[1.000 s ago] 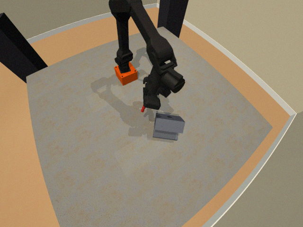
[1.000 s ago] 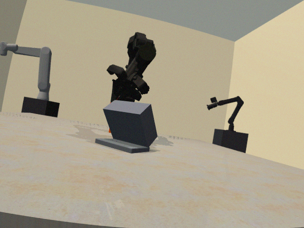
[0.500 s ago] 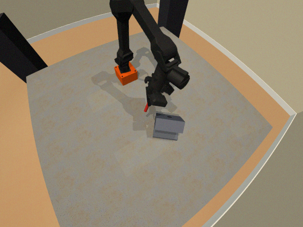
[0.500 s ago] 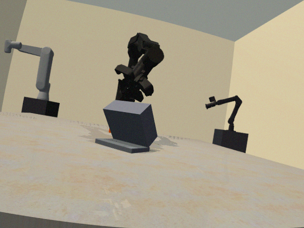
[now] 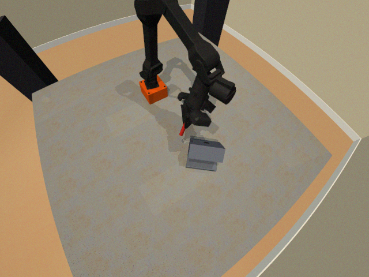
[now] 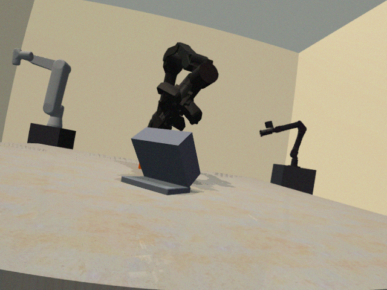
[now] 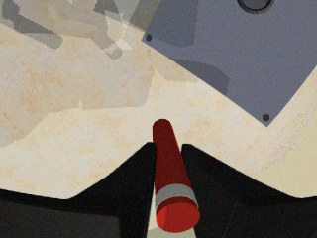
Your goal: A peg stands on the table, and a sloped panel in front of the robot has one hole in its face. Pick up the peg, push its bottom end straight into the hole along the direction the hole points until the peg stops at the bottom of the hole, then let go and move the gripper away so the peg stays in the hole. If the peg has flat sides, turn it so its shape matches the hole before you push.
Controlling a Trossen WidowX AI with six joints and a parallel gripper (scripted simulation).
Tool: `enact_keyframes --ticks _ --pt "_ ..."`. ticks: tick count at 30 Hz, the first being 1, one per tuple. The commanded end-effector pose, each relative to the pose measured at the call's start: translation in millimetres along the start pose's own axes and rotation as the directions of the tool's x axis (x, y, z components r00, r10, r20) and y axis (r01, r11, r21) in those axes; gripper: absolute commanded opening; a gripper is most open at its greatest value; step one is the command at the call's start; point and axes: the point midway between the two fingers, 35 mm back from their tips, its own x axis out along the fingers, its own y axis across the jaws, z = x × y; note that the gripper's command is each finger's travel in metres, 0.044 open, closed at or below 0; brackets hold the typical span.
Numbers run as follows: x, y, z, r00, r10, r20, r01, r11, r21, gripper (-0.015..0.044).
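A round red peg (image 5: 181,130) (image 7: 165,149) with a grey band near its top is held tilted above the table, its free end away from the wrist camera. My gripper (image 5: 185,123) (image 7: 167,151) is shut on the peg. In the exterior view the fingertips and peg are hidden behind the panel block. The blue-grey sloped panel (image 5: 206,153) (image 6: 162,159) (image 7: 223,45) stands just beyond the peg, not touching it. Its round hole (image 5: 206,142) (image 7: 256,4) shows at the top edge of the wrist view, up and right of the peg's free end.
The orange arm base (image 5: 157,94) stands behind the gripper. The panel's low foot plate (image 5: 200,165) (image 6: 153,183) rests on the table (image 5: 119,179) (image 6: 187,237). Two other arms on dark pedestals (image 6: 51,135) (image 6: 292,177) stand in the background.
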Motion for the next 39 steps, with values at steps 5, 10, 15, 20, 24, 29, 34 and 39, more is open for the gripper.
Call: enact_keyframes --ticks 5,10,15,20,24,29,34,39 --pt "-3.6 1.8 6.4 0.999 -0.033 -0.013 0.032 0.998 -0.058 0.0000" --pt "-7.0 2.2 11.2 0.998 -0.055 -0.016 0.053 0.994 -0.091 0.0000" --pt "-10.4 2.6 15.9 0.997 -0.078 -0.019 0.075 0.990 -0.124 0.0000" --pt "-14.0 3.1 20.7 0.995 -0.100 -0.020 0.096 0.983 -0.156 0.0000" --pt "-16.9 3.6 24.5 0.993 -0.119 -0.021 0.113 0.977 -0.181 0.0000" --pt "-20.6 4.3 29.2 0.990 -0.142 -0.021 0.134 0.968 -0.212 0.0000" --pt "-24.4 5.1 33.9 0.986 -0.165 -0.021 0.155 0.958 -0.243 0.0000" --pt "-28.3 6.1 38.6 0.982 -0.188 -0.020 0.176 0.946 -0.273 0.0000"
